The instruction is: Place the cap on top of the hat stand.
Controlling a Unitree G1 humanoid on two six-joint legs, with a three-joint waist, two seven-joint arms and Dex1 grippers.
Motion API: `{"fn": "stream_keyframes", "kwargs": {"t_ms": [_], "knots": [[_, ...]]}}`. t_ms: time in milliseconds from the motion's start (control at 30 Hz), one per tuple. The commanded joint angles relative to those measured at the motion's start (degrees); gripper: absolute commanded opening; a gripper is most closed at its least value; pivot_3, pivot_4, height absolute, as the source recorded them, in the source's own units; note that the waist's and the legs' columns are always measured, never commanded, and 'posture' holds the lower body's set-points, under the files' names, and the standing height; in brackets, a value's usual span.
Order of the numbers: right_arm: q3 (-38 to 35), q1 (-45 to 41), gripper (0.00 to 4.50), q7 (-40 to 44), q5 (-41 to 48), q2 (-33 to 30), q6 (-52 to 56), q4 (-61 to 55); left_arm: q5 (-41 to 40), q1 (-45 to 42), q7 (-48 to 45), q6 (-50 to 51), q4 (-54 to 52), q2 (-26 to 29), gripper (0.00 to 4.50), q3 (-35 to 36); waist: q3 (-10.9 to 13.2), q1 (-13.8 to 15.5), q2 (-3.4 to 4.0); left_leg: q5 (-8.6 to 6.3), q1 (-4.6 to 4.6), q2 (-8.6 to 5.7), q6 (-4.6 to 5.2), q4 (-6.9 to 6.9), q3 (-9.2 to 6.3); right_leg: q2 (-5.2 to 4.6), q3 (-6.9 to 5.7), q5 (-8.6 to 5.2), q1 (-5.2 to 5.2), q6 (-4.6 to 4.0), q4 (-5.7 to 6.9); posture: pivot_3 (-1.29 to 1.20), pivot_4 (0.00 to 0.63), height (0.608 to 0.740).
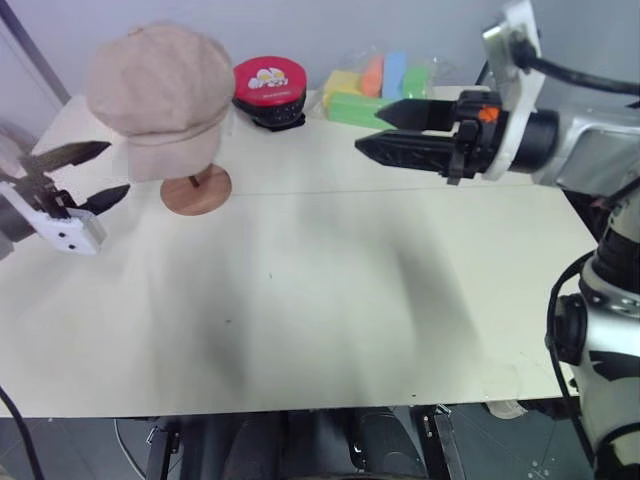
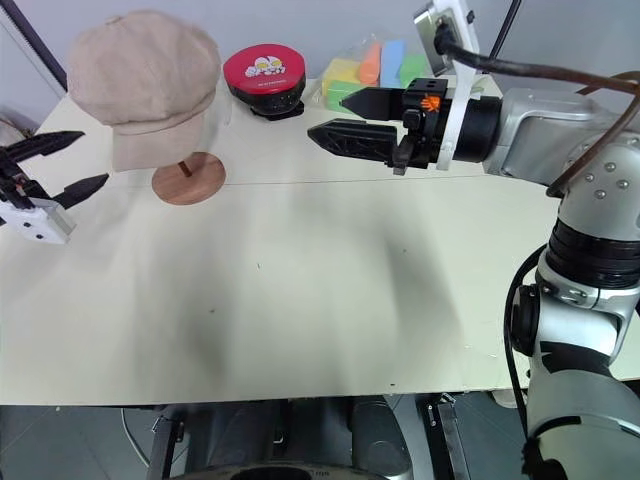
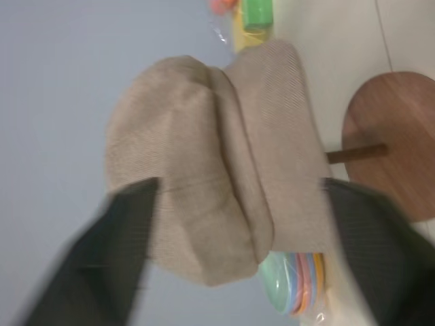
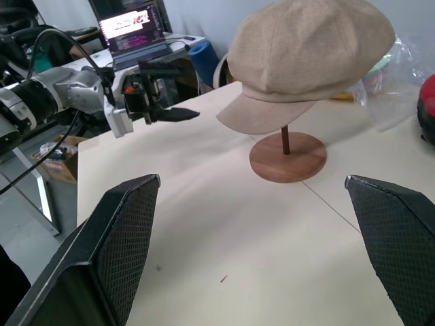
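Puffy beige fabric cap (image 4: 309,58), round-based wooden hat stand (image 4: 287,156)

Red-and-black cap beside bagged pastel plates (image 1: 385,85) on table (image 1: 330,300)

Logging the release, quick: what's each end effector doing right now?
Left end effector: open, empty, clear of the cap.
Right end effector: open, empty, above the table.

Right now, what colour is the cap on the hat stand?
Beige-tan, a plain woven fabric; the cap shows best in the right wrist view, resting on the hat stand.
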Motion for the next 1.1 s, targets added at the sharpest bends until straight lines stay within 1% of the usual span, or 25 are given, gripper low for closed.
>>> {"fn": "stream_keyframes", "kwargs": {"t_ms": [33,167,233,267,300,367,400,433,467,533,567,633,700,833,967,1100], "knots": [[-0.8,-0.4,4.50,0.6,0.1,-1.1,-1.8,-0.4,-4.9,2.6,-0.9,-0.2,-1.8,1.2,4.46,2.2,0.0,-0.1,0.00,0.00,0.00,0.00,0.00,0.00,0.00,0.01,0.00,0.00,0.00,0.00,0.00,0.00,0.150,0.740],[-0.4,0.1,4.50,1.3,-0.4,-1.7,-2.7,0.3,-15.6,12.8,-5.8,1.7,-7.6,3.1,4.46,5.6,0.0,-0.2,0.00,0.00,0.00,0.14,0.00,-0.03,0.02,-0.01,0.04,0.00,-0.04,0.00,0.01,0.00,0.150,0.740],[-0.1,0.8,4.50,2.1,-0.8,-2.4,-3.3,0.6,-24.3,20.7,-9.7,6.1,-13.3,4.3,4.46,8.8,0.0,-0.2,0.01,0.00,0.00,0.18,0.00,-0.03,0.04,-0.01,0.05,0.00,-0.04,-0.01,0.00,0.00,0.150,0.740],[0.2,1.1,4.50,2.6,-1.2,-3.0,-3.7,1.0,-31.0,26.5,-12.9,10.5,-17.7,4.8,4.46,11.1,0.0,-0.1,0.01,0.00,0.00,0.19,0.00,-0.04,0.03,-0.04,0.05,0.00,-0.05,-0.01,0.00,0.00,0.150,0.740],[0.4,1.5,4.50,3.4,-1.6,-3.8,-4.1,1.6,-38.8,33.3,-16.6,17.2,-23.3,4.7,4.46,14.6,0.0,-0.1,0.01,0.00,-0.01,0.23,0.00,-0.03,0.03,-0.09,0.06,0.00,-0.05,-0.02,0.01,0.00,0.150,0.740],[1.0,2.0,4.50,5.5,-2.8,-5.3,-5.5,3.1,-56.9,48.9,-25.2,37.5,-38.9,2.4,4.46,25.1,0.0,-0.2,0.06,-0.01,0.02,0.34,0.00,-0.08,-0.02,-0.13,0.17,0.00,-0.06,-0.04,-0.03,0.00,0.150,0.740],[1.3,2.2,4.50,6.8,-3.4,-6.1,-6.4,3.9,-65.5,55.4,-27.2,48.6,-47.2,0.2,4.46,32.0,0.0,-0.1,0.07,-0.02,0.02,0.35,0.01,-0.11,-0.01,-0.18,0.21,0.00,-0.08,-0.04,-0.03,0.00,0.150,0.740],[1.6,2.4,4.50,7.9,-3.9,-6.8,-7.2,4.6,-72.9,60.1,-28.0,59.1,-54.2,-1.7,4.46,38.1,0.0,-0.2,0.06,-0.02,0.03,0.37,0.01,-0.11,-0.01,-0.18,0.21,0.00,-0.08,-0.06,-0.08,0.00,0.150,0.740],[2.1,2.5,4.50,9.2,-4.6,-7.4,-8.1,5.5,-82.0,63.7,-28.4,69.2,-60.3,-3.7,4.46,44.7,0.0,-0.1,0.01,-0.02,0.03,0.40,0.00,-0.10,-0.01,-0.19,0.21,0.00,-0.08,-0.07,-0.07,0.00,0.150,0.740],[3.4,2.5,4.50,11.9,-6.3,-8.7,-10.3,7.2,-96.4,68.8,-30.2,84.9,-68.3,-7.2,4.46,56.0,0.1,0.0,0.00,-0.03,0.02,0.46,0.00,-0.04,-0.17,-0.09,0.11,-0.01,-0.04,-0.09,-0.10,0.00,0.150,0.740],[4.1,2.5,4.50,13.2,-7.1,-9.2,-11.4,8.1,-103.0,71.0,-31.8,91.7,-70.9,-8.5,4.46,60.9,0.0,0.0,-0.02,-0.03,0.02,0.49,0.00,-0.04,-0.21,-0.03,0.07,0.02,0.00,-0.13,-0.14,0.00,0.150,0.740],[5.1,1.8,4.50,16.0,-8.6,-9.9,-13.5,10.4,-112.2,74.2,-33.7,100.8,-74.7,-11.3,4.46,69.4,0.1,-0.1,0.02,-0.03,0.13,0.51,0.00,-0.02,-0.17,0.03,-0.02,0.01,0.12,-0.14,-0.17,0.00,0.150,0.740],[6.5,0.7,4.50,18.8,-10.3,-10.3,-15.6,13.0,-115.8,76.5,-35.9,106.0,-77.8,-13.6,4.46,75.5,0.1,0.0,0.03,-0.03,0.18,0.45,0.00,0.00,0.05,0.06,-0.02,0.00,0.18,-0.14,-0.18,0.00,0.150,0.740],[8.6,-1.4,4.50,22.0,-13.2,-10.0,-18.0,17.2,-117.5,79.2,-40.4,112.9,-81.1,-14.6,4.46,81.7,0.1,0.0,0.03,-0.03,0.20,0.47,0.00,0.02,0.12,0.22,0.00,-0.01,0.19,-0.15,-0.17,0.00,0.150,0.740],[9.7,-2.3,4.50,24.0,-15.0,-9.4,-19.4,19.1,-121.6,76.2,-39.7,117.7,-80.5,-13.5,4.46,85.5,0.1,0.0,0.02,-0.03,0.20,0.47,0.00,0.04,0.13,0.23,0.00,-0.03,0.20,-0.20,-0.18,0.00,0.150,0.740],[9.7,-2.2,4.50,24.8,-15.8,-8.9,-19.7,19.3,-119.2,74.9,-40.8,120.4,-80.5,-13.0,4.46,87.0,0.1,0.0,0.03,-0.03,0.19,0.48,0.00,0.02,0.16,0.24,0.04,-0.03,0.16,-0.19,-0.17,0.00,0.150,0.740]]}}
